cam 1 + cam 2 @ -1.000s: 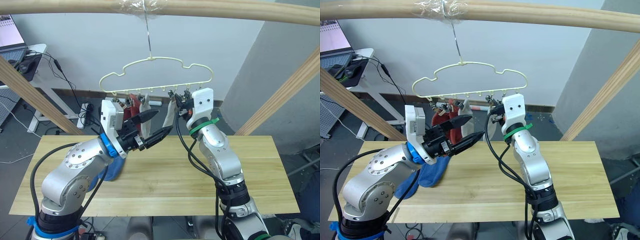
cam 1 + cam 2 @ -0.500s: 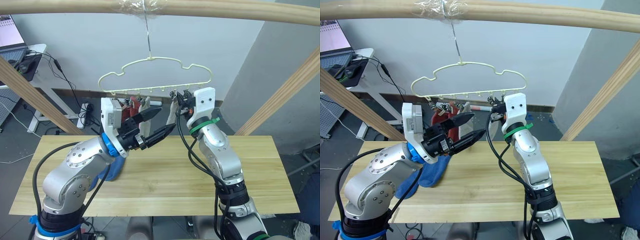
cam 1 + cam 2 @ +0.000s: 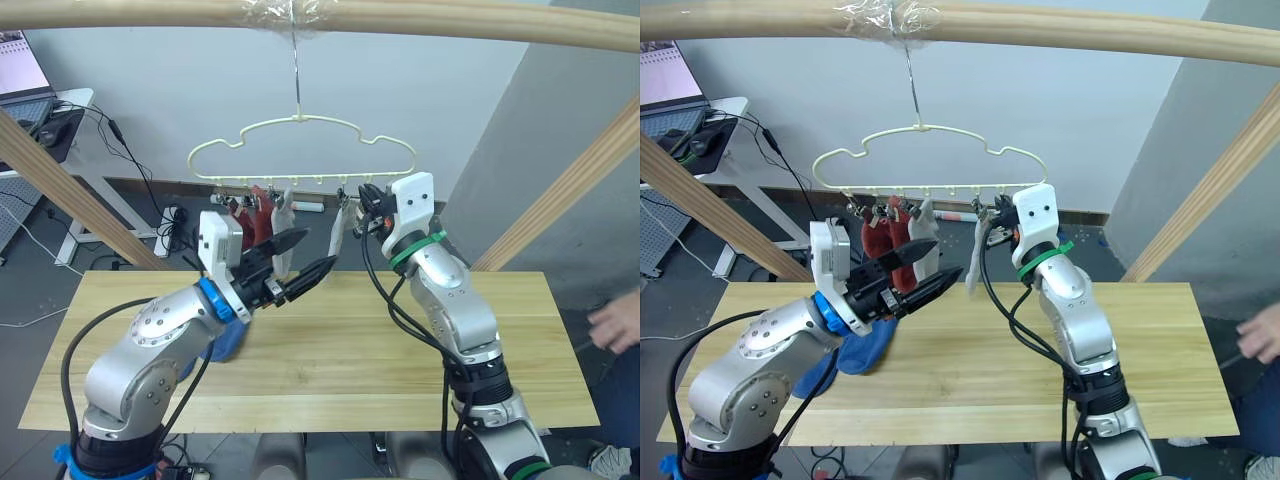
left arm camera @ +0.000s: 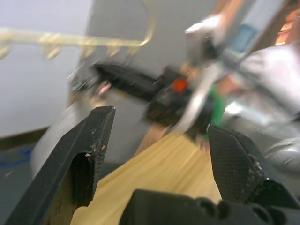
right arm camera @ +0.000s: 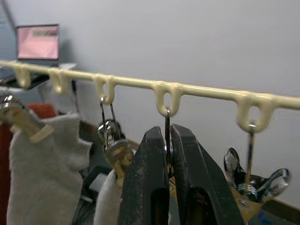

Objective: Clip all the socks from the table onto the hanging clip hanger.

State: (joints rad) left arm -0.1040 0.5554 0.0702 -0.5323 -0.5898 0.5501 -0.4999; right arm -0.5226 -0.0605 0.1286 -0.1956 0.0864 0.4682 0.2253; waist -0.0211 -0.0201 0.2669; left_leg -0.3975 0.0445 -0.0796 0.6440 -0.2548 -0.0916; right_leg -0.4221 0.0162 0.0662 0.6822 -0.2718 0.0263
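Four socks hang from the hanger; a blue one lies on the table.

Left of centre, the left gripper (image 3: pixel 300 257) spreads its textured black fingers wide, empty, above the planked wooden table (image 3: pixel 520 340); a crumpled blue sock (image 3: pixel 862 352) shows beside its arm. The wavy yellow-green wire hanger (image 3: pixel 300 150) carries rust-red socks (image 3: pixel 258 214) and a grey sock (image 3: pixel 280 225). The right wrist view (close up) shows the right gripper (image 5: pixel 169 140) pinched shut on a metal clip (image 5: pixel 167 140), beside another grey sock (image 3: pixel 337 236).
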